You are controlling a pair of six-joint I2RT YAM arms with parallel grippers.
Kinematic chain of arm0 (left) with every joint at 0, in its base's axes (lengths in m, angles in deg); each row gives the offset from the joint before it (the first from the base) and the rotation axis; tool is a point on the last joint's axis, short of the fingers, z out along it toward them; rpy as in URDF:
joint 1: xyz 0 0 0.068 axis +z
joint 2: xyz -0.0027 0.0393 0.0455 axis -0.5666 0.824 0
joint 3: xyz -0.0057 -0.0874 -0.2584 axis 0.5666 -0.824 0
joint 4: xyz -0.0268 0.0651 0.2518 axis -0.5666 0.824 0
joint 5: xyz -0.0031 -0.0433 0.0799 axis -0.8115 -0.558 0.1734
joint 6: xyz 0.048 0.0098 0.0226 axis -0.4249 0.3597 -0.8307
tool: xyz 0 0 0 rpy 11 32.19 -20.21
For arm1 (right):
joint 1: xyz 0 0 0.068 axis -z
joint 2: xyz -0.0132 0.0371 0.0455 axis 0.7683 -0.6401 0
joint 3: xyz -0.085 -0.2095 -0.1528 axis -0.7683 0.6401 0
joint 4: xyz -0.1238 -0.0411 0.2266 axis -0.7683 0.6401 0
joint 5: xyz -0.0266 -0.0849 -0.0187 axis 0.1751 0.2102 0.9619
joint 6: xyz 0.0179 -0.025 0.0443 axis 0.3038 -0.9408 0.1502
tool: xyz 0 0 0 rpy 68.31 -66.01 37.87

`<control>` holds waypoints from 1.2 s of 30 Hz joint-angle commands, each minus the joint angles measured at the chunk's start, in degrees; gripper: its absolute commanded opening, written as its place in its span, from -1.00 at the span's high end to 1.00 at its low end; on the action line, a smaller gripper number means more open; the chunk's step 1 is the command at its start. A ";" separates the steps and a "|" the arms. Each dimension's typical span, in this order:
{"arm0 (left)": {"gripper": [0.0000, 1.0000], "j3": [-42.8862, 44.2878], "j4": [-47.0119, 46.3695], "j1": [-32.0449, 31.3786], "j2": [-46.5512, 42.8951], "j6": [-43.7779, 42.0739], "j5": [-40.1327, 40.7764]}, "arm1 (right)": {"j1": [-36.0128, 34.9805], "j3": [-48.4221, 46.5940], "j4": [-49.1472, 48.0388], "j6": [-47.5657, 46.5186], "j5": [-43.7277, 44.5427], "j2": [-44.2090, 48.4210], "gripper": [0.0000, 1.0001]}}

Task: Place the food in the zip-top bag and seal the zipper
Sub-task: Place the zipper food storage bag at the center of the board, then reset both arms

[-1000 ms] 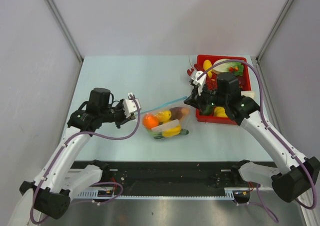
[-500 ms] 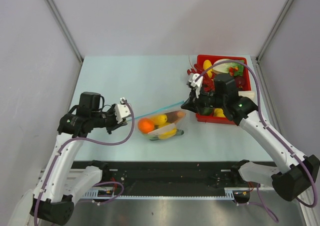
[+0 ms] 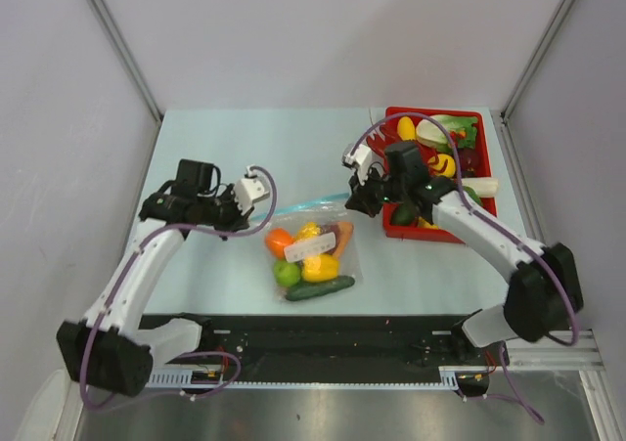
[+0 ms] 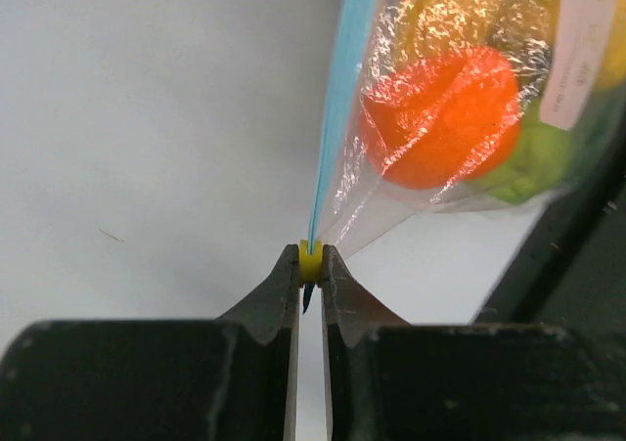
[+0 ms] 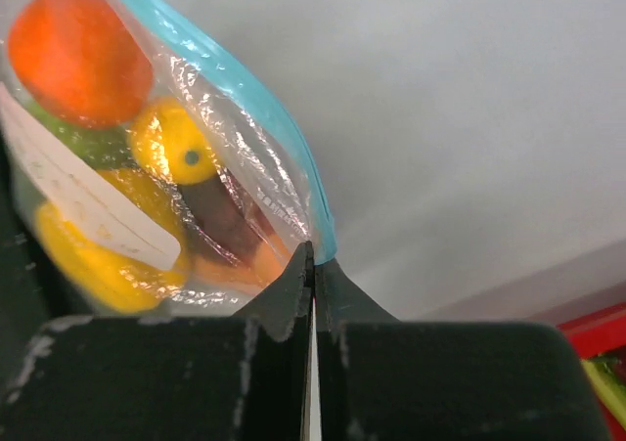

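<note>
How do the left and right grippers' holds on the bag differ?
The left gripper pinches a yellow tab at one zipper end, jaws slightly apart; the right gripper clamps the other end, jaws fully together. The right gripper is beside the red tray, the left away from it. Both hold the zip-top bag by its blue edge.

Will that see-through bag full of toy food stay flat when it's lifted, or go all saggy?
Probably saggy: the zip-top bag is thin, crinkled film hanging from its stretched blue zipper. It likely feels bottom-heavy, since the orange ball and other food bunch together low. It might slip, because only the zipper's ends are pinched in the jaws.
</note>
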 commanded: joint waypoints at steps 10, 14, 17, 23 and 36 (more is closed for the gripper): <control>0.88 3.14 -31.08 1.74 25.12 13.26 9.55 | 3.40 -1.51 -21.43 4.89 13.22 -16.99 1.00; 0.59 5.51 -31.62 2.01 26.98 15.29 6.66 | 3.84 -2.31 -19.42 7.70 14.02 -17.08 0.85; -0.18 7.62 -30.30 2.01 25.75 17.39 4.28 | 4.46 -3.27 -16.96 10.51 12.88 -15.15 0.16; -1.00 11.40 -28.54 2.80 19.60 25.91 1.29 | 6.30 -6.78 -16.07 14.12 12.88 -8.04 -1.00; -0.99 35.58 -14.83 5.79 28.12 38.84 7.09 | 21.75 -19.71 -8.87 20.63 10.42 -5.57 -0.99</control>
